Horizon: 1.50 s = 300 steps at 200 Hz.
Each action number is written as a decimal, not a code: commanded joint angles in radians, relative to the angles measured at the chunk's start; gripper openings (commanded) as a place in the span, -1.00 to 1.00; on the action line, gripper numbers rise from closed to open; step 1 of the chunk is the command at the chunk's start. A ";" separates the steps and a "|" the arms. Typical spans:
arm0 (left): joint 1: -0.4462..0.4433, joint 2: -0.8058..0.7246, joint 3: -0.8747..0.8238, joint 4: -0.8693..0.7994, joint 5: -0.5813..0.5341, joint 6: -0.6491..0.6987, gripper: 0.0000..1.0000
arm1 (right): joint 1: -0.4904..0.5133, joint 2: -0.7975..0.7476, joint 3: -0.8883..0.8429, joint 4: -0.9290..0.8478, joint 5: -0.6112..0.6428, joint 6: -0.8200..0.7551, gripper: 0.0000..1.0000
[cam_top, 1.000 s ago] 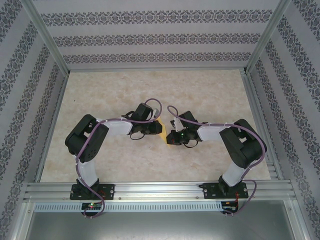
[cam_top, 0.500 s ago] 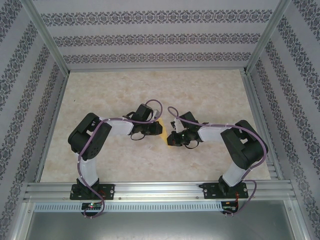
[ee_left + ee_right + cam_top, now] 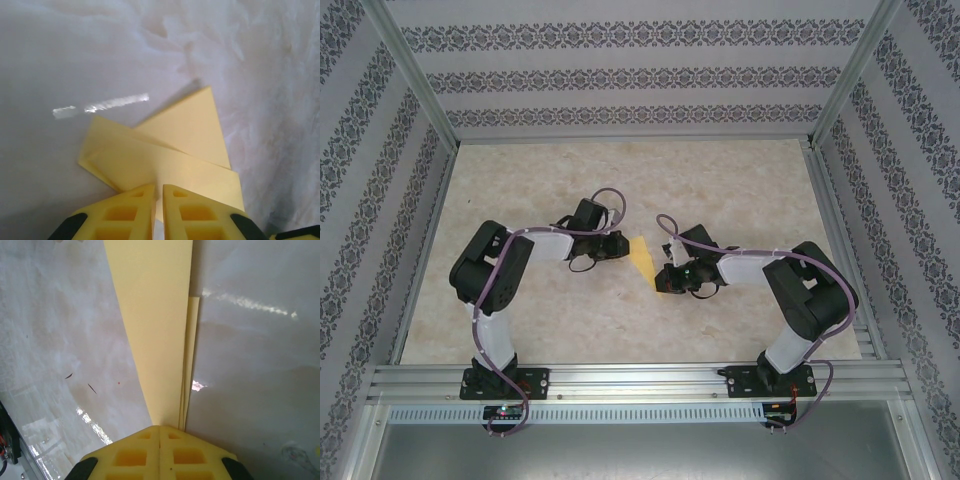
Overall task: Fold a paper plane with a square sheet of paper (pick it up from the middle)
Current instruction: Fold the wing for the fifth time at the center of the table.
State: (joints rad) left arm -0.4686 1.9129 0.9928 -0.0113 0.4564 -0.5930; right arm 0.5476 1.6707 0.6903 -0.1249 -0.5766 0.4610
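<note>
1. Beige mottled tabletop point(image 3: 720, 180) inside patterned walls point(image 3: 620, 80); both arms reach in toward its middle, where the sheet of paper point(image 3: 642, 256) lies between the two grippers, already folded into a narrow layered shape with a pointed end
2. Right gripper point(image 3: 160, 427): jaws pressed together with no gap, clamped on one narrow end of the sheet; from the right wrist the paper runs straight away from the fingertips, a second layer peeking out along one edge
3. Left gripper point(image 3: 158, 186): jaws almost together, a thin slit between them, sitting at the wide edge of the folded layers; the fingertips hide the contact, so I cannot tell whether they pinch the paper or only rest beside it
4. Step in hand, as I judge it: steadying or creasing a fold, with more folds to come before a plane
5. What could go wrong:
   - if both ends are gripped and the arms draw apart, the thin paper could tear at a crease
   - if the left side has no real hold, the layers may spring open or slide on the smooth top, leaving the next fold skewed
   - a twist at the right wrist could wrinkle the narrow end it clamps
</note>
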 commanded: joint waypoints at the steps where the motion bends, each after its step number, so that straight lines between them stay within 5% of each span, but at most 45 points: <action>1: 0.062 0.050 0.010 -0.078 -0.141 0.003 -0.71 | 0.002 0.014 -0.055 -0.181 0.060 -0.005 -0.89; 88: 0.096 -0.043 0.107 -0.239 -0.206 0.064 -0.70 | 0.005 0.018 -0.054 -0.171 0.060 0.000 -0.89; 149: -0.060 -0.269 -0.139 0.023 -0.067 -0.123 -0.69 | 0.005 0.020 -0.052 -0.160 0.059 0.006 -0.89; 208: -0.255 -0.149 -0.119 0.159 -0.069 -0.238 -0.74 | 0.006 0.020 -0.053 -0.157 0.063 0.007 -0.90; 259: -0.280 -0.048 -0.064 0.167 -0.050 -0.254 -0.77 | 0.006 0.019 -0.060 -0.160 0.070 0.007 -0.91; 300: -0.276 -0.050 -0.043 0.030 -0.144 -0.234 -0.78 | 0.005 0.027 -0.059 -0.178 0.089 0.004 -0.91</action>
State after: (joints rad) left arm -0.7364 1.8580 0.9257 0.0948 0.3798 -0.8265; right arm 0.5476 1.6600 0.6842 -0.1482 -0.5774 0.4694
